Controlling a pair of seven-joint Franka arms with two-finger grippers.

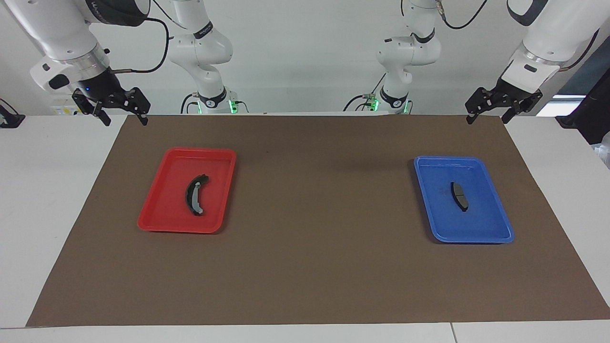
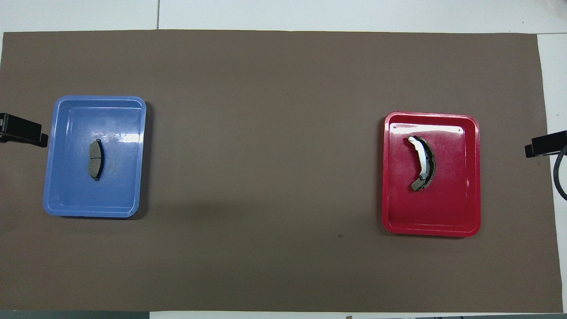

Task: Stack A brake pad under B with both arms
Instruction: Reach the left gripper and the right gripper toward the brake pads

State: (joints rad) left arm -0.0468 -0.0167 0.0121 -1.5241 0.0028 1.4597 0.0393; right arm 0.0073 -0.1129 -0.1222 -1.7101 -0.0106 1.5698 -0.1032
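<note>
Facing view: I see both arms parked high at the robots' edge of the brown mat (image 1: 305,267), neither one touching anything.
Left gripper (image 1: 490,113): it hangs over the mat's corner at the left arm's end, fingers spread apart, nothing between them.
Right gripper (image 1: 123,116): it hangs over the mat's corner at the right arm's end, fingers likewise spread and empty.
A brake pad (image 1: 460,196): short and nearly straight, it lies flat in the middle of the blue tray (image 1: 495,236), toward the left arm's end.
B (image 1: 196,194): the long crescent with pale tips lies flat in the red tray (image 1: 157,224), toward the right arm's end, well apart from the other pad.
Handling, my judgement: both look like rigid metal-backed parts, dense for their size, not fragile, with smooth edges that could slide in the fingers.
Grip on the short pad: I would pinch it across its narrow width at mid-length, so it stays level.
Grip on the crescent: I would take it across the band near the middle of the arc; a hold near a tip would let it swing.
Risk: a flat-lying pad offers little edge height, so the fingers must come down close to the tray floor.
</note>
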